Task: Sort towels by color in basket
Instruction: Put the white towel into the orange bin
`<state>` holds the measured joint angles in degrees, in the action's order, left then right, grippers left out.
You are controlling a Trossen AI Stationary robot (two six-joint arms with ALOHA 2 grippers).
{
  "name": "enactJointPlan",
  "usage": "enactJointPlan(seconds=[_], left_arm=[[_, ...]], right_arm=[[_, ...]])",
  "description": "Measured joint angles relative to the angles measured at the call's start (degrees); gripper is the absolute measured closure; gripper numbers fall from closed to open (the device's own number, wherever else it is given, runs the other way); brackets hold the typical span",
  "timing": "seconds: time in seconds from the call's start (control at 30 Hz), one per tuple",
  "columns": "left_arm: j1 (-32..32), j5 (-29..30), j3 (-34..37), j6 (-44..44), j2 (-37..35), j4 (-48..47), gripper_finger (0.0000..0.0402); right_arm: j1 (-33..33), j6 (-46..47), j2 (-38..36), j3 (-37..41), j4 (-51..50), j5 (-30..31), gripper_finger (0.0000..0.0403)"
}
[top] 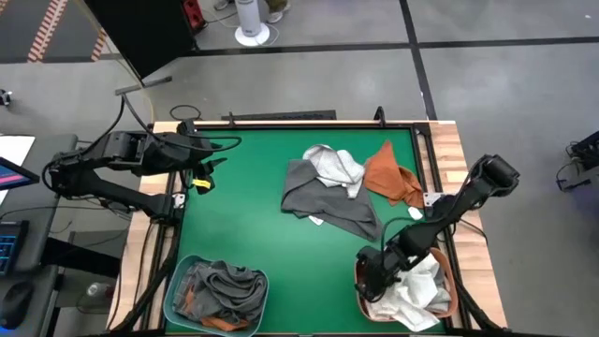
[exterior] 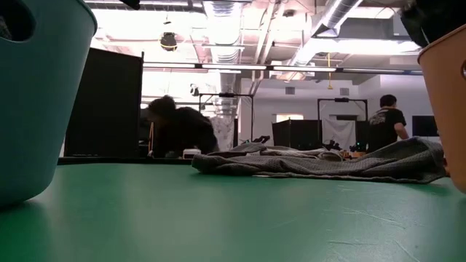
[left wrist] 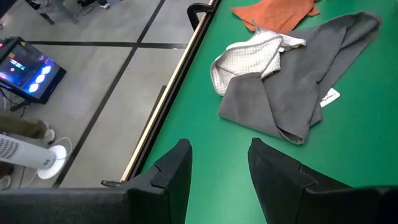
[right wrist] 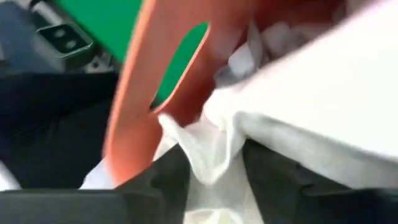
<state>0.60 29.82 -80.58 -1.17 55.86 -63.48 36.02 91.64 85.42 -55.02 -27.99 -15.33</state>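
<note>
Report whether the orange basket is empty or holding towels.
Holding towels: white cloths fill the orange basket, with the right gripper over its rim.

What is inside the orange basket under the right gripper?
The orange basket holds white towels, piled to its rim. The right gripper is over them, white cloth between its open fingers. Anything underneath that pile is covered and cannot be seen.
</note>
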Motion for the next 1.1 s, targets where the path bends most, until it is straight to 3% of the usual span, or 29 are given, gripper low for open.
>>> enactJointPlan(seconds=[0.13,0.23,0.4,0.6,0.83,1.1], left_arm=[[0.0,0.0,0.0,-0.1,0.0,0.0,0.0251],[0.0,0.0,0.0,-0.1,0.0,0.0,0.0251],[0.0,0.0,0.0,0.0,0.0,-0.1,0.0251],[0.0,0.0,0.0,-1.2,-0.1,-2.2,0.0251],[0.0,0.3,0.0,-1.5,0.0,-3.1,0.0251],[0.0,0.9,0.0,-0.2,0.0,-2.7,0.0251]], right_arm=[[-2.4,1.5,-5.3,0.0,-3.4,-6.3,0.0174],[-3.3,5.0,-10.1,0.0,-7.5,-7.8,0.0155],[-2.5,11.9,-16.9,0.0,-11.7,-8.7,0.0153],[3.9,22.1,-20.8,-0.1,-11.9,-13.7,0.0154],[8.5,24.9,-16.0,-0.1,-11.8,-16.3,0.0154],[7.2,20.6,-2.6,0.0,-12.7,-15.3,0.0154]])
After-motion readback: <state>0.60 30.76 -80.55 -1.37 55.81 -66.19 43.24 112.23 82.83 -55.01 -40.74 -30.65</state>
